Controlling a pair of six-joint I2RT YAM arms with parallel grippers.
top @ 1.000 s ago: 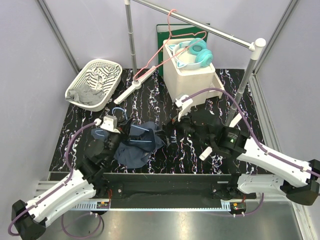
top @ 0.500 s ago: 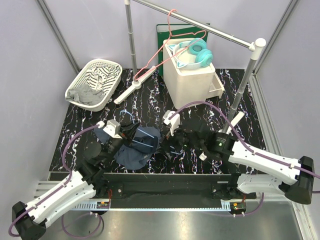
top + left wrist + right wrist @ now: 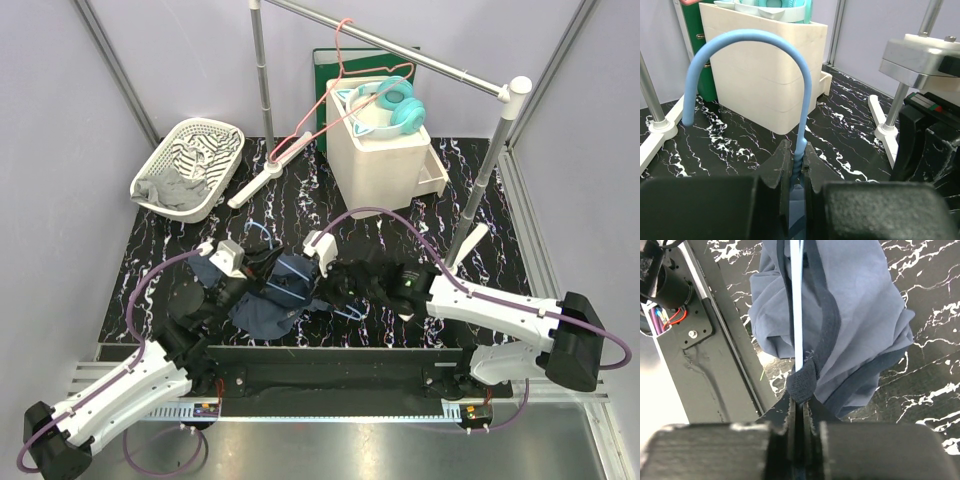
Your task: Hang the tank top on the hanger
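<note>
on the black white-veined desk (image 3: 300, 200), near its front edge, the dark navy cloth tank top (image 3: 268, 305) sits bunched. left pincer (image 3: 797, 167) pinches the thin light-blue hanger (image 3: 747, 36) below its hook; right pincer (image 3: 801, 405) pinches the top's strap.

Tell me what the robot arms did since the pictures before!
The right gripper swung left to the tank top and pinched shut on its strap. The left gripper stayed clamped on the hanger, and the basket did not move.

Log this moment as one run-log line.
left gripper: shut on hanger hook stem | right gripper: shut on tank top edge | tank top: bunched against hanger bar
</note>
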